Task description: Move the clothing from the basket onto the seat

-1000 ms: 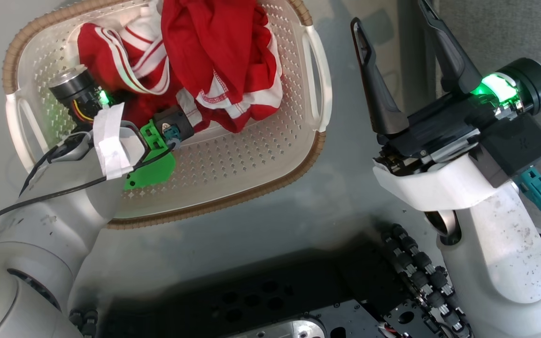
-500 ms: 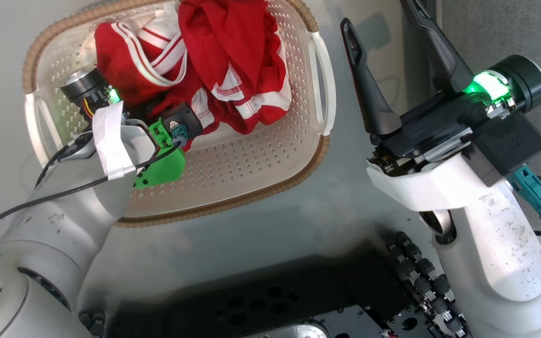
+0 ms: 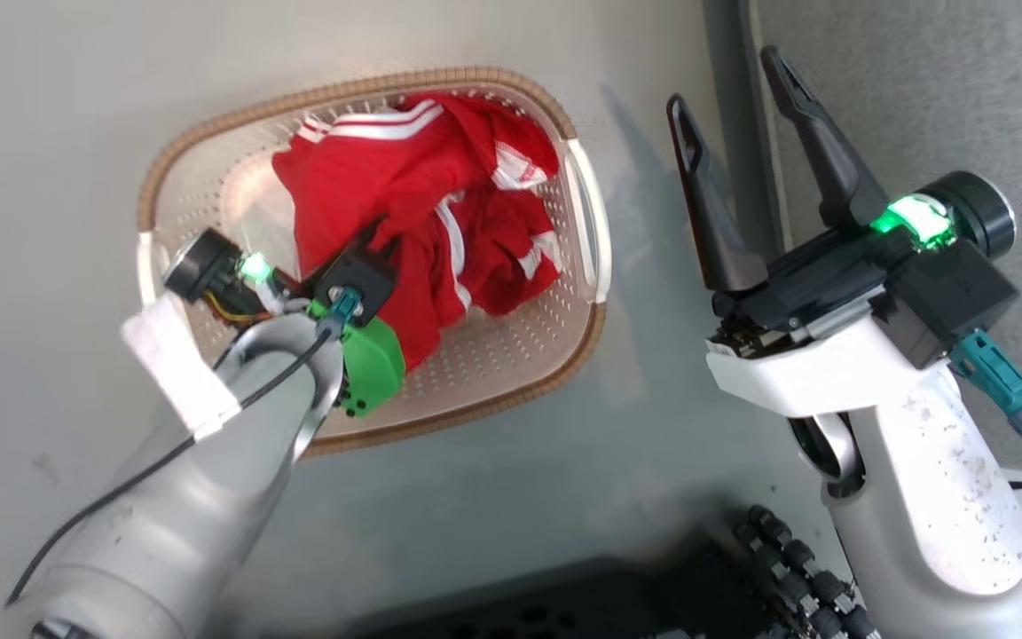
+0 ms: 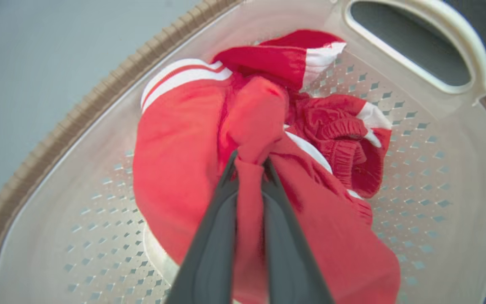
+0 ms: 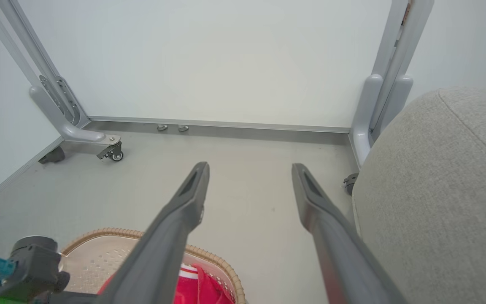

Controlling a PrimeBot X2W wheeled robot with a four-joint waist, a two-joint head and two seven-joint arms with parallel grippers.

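Seemingly clothing [image 4: 175,160] between left jaws

Below the long dark right jaws, the speckled white right forearm [image 3: 928,497] is carrying a black wrist block [image 3: 946,297] with a green light [image 3: 912,219] and teal plug [image 3: 994,377], while the grey left forearm [image 3: 183,497] is wearing white tape [image 3: 176,368], a black cable [image 3: 273,377] and a green bracket [image 3: 372,362].

Bright, even light — soft shadows on the floor [image 3: 493,497]; the left gripper [image 4: 250,161] blurs up close.
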